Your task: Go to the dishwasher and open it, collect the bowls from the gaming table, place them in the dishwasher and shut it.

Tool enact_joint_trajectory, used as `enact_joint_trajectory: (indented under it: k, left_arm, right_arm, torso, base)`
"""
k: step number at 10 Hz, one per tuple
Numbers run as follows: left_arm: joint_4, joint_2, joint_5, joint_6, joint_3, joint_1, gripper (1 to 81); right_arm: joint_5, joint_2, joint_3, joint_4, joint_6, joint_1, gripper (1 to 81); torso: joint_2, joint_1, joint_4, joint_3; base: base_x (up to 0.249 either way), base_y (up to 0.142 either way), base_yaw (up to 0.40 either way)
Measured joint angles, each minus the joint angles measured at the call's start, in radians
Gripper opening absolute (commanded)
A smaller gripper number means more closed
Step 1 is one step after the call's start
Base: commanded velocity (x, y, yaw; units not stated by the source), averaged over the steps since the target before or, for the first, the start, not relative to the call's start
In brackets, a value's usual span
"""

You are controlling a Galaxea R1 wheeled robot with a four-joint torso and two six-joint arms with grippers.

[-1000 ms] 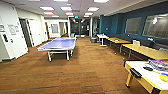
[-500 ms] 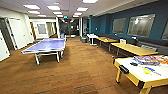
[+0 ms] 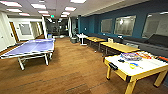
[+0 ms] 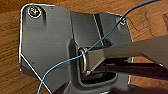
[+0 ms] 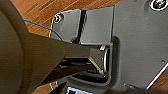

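From where the arms hang over the wood floor (image 4: 10,50), I cannot tell how either gripper stands; a thin blue cable (image 4: 62,63) crosses the left wrist's dark plate. Out in the room, the gaming table (image 3: 140,66), white-topped on yellow legs, stands near at the right, carrying a blue item (image 3: 133,65) and other small coloured things too blurred to name. A blue ping-pong table (image 3: 31,48) stands well apart at the left. Yellow-topped desks (image 3: 120,46) line the teal wall (image 3: 140,15) further back.
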Motion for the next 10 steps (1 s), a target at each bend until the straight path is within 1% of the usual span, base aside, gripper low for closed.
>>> enact_joint_trajectory:
  k: [10]
  left_arm:
    - [0.003, 0.0, 0.0, 0.0, 0.0, 0.0, 81.1]
  right_arm:
    - [0.0, 0.0, -0.001, 0.0, 0.0, 0.0, 81.1]
  torso:
    - [0.0, 0.0, 0.0, 0.0]
  base:
    - [0.0, 0.0, -0.325]
